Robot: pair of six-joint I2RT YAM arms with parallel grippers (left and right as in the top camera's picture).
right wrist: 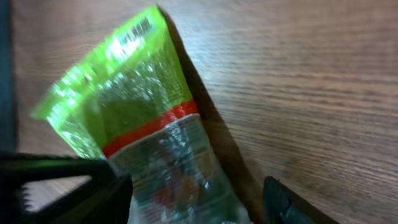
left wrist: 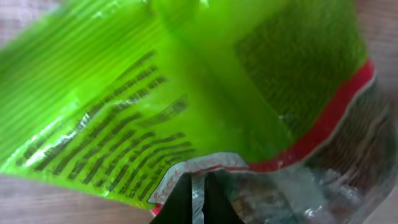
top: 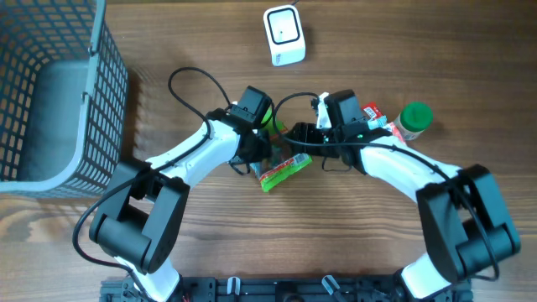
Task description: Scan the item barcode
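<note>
A grey mesh basket [top: 109, 101] stands at the left edge of the tabletop [top: 436, 50] and plays no part so far. Just right of it, near the middle of the tabletop, the left gripper [left wrist: 199, 193] has its jaws pressed together on the clear part of the green packet [top: 285, 172], beside the printed white-and-red band, so the item is pinched, not merely touched. In the overhead view the packet sits between the two arms, low over the wood or resting on it; I cannot tell which.

The white scanner [top: 284, 35] sits near the far edge, well apart from the packet, and nothing is held up to its face. The right gripper [right wrist: 196, 186] has its jaws apart, one on each side of the packet's clear lower part; the right-hand finger shows a gap to the plastic, so it does not clamp anything. A green-capped bottle [top: 413, 119] lies to the right, beside the right arm.

By my reading, the pick-up is done and the scan is not. The packet has yet to be carried to the scanner and turned so its barcode faces it. Dark bars near the packet's top corner in the right wrist view may be that code, but they are too blurred to be sure.
</note>
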